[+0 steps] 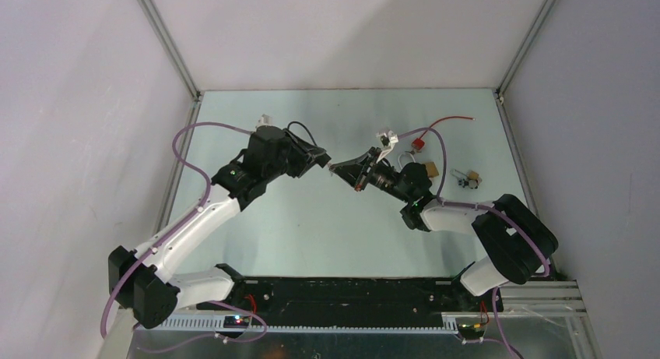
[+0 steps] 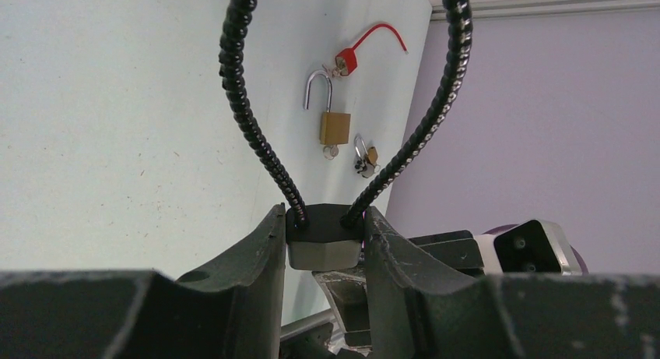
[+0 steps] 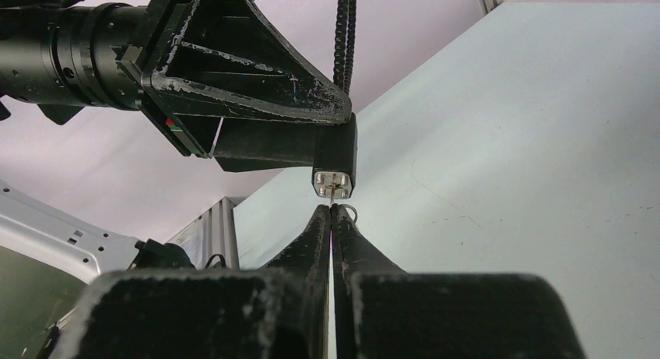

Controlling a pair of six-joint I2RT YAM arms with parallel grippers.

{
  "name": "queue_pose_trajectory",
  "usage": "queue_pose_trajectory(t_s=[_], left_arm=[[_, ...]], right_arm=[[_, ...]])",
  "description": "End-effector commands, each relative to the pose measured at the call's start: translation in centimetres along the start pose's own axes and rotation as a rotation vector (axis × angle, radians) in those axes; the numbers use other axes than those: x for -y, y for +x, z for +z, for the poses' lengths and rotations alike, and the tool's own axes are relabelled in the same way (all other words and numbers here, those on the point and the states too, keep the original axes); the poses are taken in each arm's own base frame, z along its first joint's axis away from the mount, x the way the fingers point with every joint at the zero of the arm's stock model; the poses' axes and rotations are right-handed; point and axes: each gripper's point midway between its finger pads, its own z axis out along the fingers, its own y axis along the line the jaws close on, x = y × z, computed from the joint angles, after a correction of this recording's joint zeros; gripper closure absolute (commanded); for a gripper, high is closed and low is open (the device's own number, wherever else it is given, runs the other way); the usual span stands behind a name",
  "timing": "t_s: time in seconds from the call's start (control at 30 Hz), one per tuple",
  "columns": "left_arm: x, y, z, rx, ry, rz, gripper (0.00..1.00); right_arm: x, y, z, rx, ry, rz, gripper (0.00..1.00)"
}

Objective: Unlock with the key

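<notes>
Top view: the left gripper (image 1: 322,158) and the right gripper (image 1: 337,169) meet tip to tip above the bench (image 1: 311,219).

Left wrist view: the left gripper, set at a moderate width, clamps the cable lock (image 2: 323,246), a compact black-and-grey body. Its ribbed black cable (image 2: 247,117) loops forward of the fingers. Beyond the loop a brass padlock (image 2: 334,128) lies on the bench, shackle open.

Right wrist view: the right gripper is pressed fully together on the key (image 3: 333,194). The thin metal blade enters the lock's grey end face directly ahead of the fingertips.
</notes>
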Motion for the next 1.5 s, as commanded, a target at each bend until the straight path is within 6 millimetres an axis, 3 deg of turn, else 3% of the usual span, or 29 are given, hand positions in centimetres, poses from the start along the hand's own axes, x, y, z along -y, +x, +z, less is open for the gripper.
queue_pose_trajectory(t_s=[0.0,0.23,0.4,0.57,0.97,1.23,1.47], left_arm=[[3.0,0.2,-1.1,-0.003,0.086,0.02,0.89],[2.7,1.0,-1.1,-0.001,0.074,0.062,0.91],[3.3,1.5,-1.4,-0.01,0.09,0.097,0.9],[4.1,1.7,-2.2,-0.012,0.134,0.138,0.88],[6.6,2.4,-4.6,0.0,0.42,0.203,0.89],[7.5,1.4,-6.0,0.105,0.537,0.309,0.9],[7.7,0.6,-6.9,0.19,0.581,0.485,0.89]], right_arm=[[-1.7,-2.3,1.0,0.07,-0.063,-0.067,1.0],[-1.5,-2.5,1.2,0.05,0.027,-0.294,1.0],[-2.4,-3.7,1.3,0.075,0.014,-0.308,1.0],[-3.8,-5.6,1.2,0.126,-0.106,-0.09,1.0],[-3.4,-8.5,1.5,0.13,-0.228,0.4,1.0],[-3.2,-8.0,2.2,0.013,-0.216,0.662,1.0],[-3.8,-7.4,2.4,-0.092,-0.232,0.779,1.0]])
